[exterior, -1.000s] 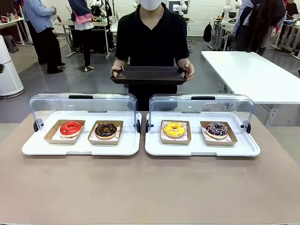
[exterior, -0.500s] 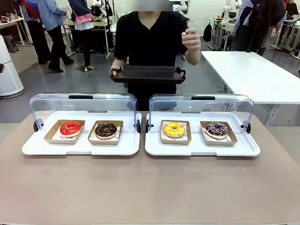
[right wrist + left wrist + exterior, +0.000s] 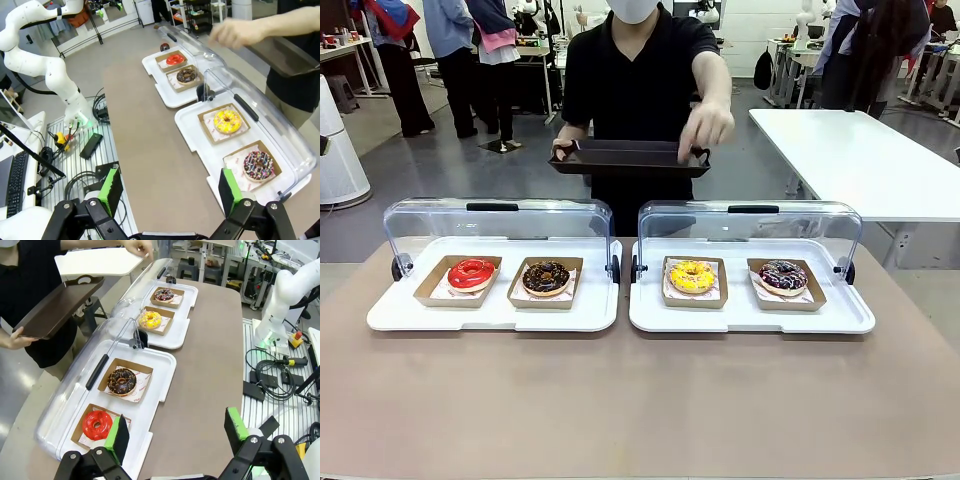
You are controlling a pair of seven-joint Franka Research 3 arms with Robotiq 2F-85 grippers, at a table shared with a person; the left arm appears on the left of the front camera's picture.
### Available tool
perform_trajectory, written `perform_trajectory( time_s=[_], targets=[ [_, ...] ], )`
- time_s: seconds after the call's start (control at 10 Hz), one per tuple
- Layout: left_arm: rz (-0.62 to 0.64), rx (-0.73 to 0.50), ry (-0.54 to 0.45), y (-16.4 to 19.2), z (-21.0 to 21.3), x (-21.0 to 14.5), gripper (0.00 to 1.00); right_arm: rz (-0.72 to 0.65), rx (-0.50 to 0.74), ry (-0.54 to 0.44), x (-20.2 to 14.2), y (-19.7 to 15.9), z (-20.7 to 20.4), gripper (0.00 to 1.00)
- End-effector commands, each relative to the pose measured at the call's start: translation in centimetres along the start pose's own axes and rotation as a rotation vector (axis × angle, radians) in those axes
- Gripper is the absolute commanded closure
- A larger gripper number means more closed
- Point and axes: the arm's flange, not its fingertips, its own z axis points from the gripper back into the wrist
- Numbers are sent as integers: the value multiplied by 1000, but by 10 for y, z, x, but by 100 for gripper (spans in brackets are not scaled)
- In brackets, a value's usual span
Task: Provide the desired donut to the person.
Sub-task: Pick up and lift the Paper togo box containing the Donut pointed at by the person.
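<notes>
Left claw (image 3: 176, 429): released; its two black fingers with green pads stand spread wide, above the near edge of the brown table (image 3: 640, 400).
Right claw (image 3: 170, 191): released in the same way, fingers spread wide over the table's near edge.
Left case: white rectangular plastic tray (image 3: 162, 370) with a clear domed cover (image 3: 75, 385) swung back to the person's side, directly ahead of the left claw.
Red glazed ring donut (image 3: 97, 424): nearest item to the left claw, just ahead of one green pad in the left wrist view.
Chocolate ring donut with sprinkles (image 3: 122, 380): one place farther ahead of the left claw, in the same case.
Right case: a second white rectangular plastic tray (image 3: 195, 145) with its own clear cover (image 3: 280, 145) swung back, ahead of the right claw and touching or nearly touching the left case.
Dark-iced ring donut with coloured sprinkles (image 3: 258, 165): nearest item to the right claw.
Yellow-iced ring donut (image 3: 227, 121): one place farther ahead of the right claw.
Packaging: each donut sits in an open brown cardboard box (image 3: 516, 300) (paper liner under each).
Person (image 3: 640, 70): black short-sleeved T-shirt, standing beyond both cases, well apart from both claws.
Dark brown rectangular serving tray (image 3: 625, 158): held level at waist height by one hand (image 3: 563, 152) at its end.
Free hand (image 3: 705, 125): stretched forward, fingers drooping, above the far side of the right case. Which donut it singles out cannot be told.
</notes>
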Motion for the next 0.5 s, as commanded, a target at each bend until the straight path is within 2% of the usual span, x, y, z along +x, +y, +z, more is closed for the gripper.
perform_trajectory(
  time_s=[0.0,0.4],
  targets=[
    [5,-14,-3,1,2,1,0,7,13,-20,1,-1,-1,0],
    [5,-14,-3,1,2,1,0,7,13,-20,1,-1,-1,0]
  ],
)
